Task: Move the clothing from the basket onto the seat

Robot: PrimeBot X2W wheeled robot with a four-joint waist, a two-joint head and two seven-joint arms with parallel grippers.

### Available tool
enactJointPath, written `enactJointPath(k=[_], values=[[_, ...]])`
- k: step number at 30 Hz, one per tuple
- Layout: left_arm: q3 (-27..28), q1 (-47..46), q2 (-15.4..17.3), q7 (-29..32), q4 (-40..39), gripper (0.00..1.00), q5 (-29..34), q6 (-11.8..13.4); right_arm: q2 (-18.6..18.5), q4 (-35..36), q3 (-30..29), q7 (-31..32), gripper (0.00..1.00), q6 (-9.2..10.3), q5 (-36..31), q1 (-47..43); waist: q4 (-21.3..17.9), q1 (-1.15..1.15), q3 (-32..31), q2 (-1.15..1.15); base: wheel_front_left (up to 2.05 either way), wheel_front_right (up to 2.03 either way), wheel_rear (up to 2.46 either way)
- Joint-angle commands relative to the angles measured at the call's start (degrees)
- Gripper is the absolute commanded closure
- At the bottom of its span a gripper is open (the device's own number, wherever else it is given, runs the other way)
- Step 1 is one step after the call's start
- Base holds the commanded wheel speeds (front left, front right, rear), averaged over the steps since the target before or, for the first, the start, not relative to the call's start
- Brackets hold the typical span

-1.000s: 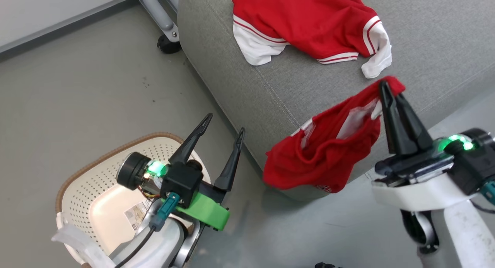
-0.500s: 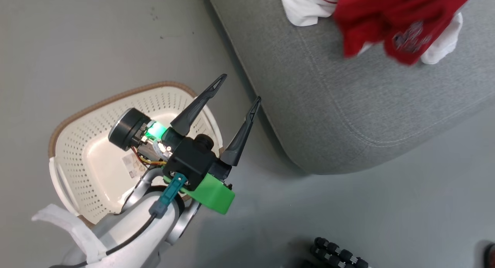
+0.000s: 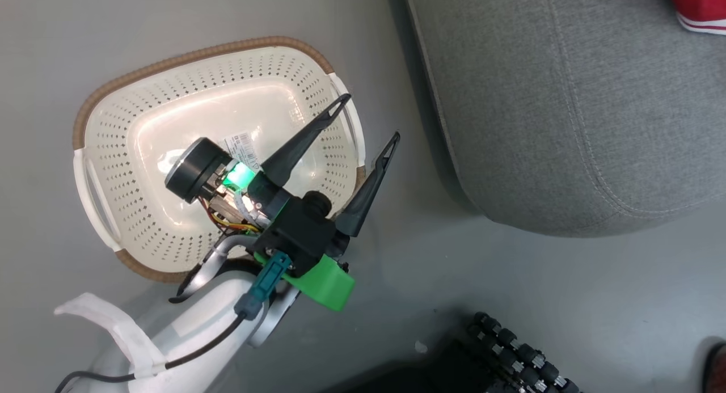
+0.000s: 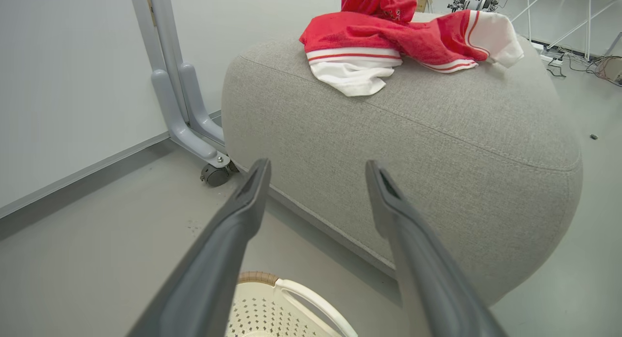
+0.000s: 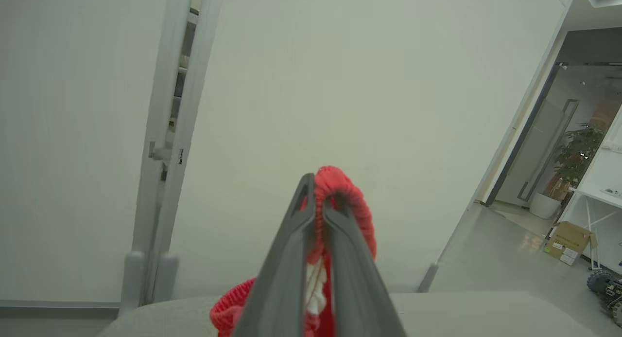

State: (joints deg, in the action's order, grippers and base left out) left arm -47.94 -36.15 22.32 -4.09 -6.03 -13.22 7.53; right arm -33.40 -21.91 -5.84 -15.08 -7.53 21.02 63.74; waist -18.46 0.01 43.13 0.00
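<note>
Clothing [image 4: 369,35]: one laid garment rests across the top of the seat [image 4: 413,142]. A second, the held garment [image 5: 347,191], hangs over the seat's top.
Basket [image 3: 113,155]: stands on the floor [image 3: 510,296] just beside the seat, with no fabric left inside.
Right hand [image 5: 318,191]: clenched on a bunched red fold of the held garment, which loops over the fingertips.
Left hand [image 3: 370,116]: released, jaws spread wide, hovering above the basket and touching nothing.
Handling: soft, light and limp, judging by the drape. It will sag and swing from any single pinch. The ribbed trim looks grippy rather than slick, and could catch on a fingertip at release.
Where to hold: a thick gathered fold or a cuff, not a single flat layer.
Head view adds: the basket's whole bottom, bare but for a paper label [image 3: 243,146].
Left wrist view adds: how the laid garment sprawls, its white panel lying on the seat's top.
Right wrist view adds: the pinch itself, close up.
</note>
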Motion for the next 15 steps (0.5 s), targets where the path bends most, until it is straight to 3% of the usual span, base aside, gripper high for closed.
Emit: enactJointPath(k=[1,13,15], values=[[-0.2,-0.8,0.1,0.1,0.2,0.00,0.5,-0.3,1.0,-1.0,-0.9,-0.1,1.00,0.08,-0.5,-2.9,1.3,-0.01,1.7,0.00,0.00,0.00,0.00],[-1.9,2.0,-1.3,-0.8,1.6,0.00,-0.7,0.7,9.5,-2.8,-9.8,-0.1,1.00,0.07,-1.5,-20.5,0.7,-0.01,-2.0,0.00,0.00,0.00,0.00],[-2.0,2.6,-1.6,-1.5,2.3,0.00,-1.0,1.0,10.8,-2.4,-10.1,-0.1,0.78,0.08,-1.2,-23.3,0.5,-0.01,-2.9,0.00,0.00,0.00,0.00]])
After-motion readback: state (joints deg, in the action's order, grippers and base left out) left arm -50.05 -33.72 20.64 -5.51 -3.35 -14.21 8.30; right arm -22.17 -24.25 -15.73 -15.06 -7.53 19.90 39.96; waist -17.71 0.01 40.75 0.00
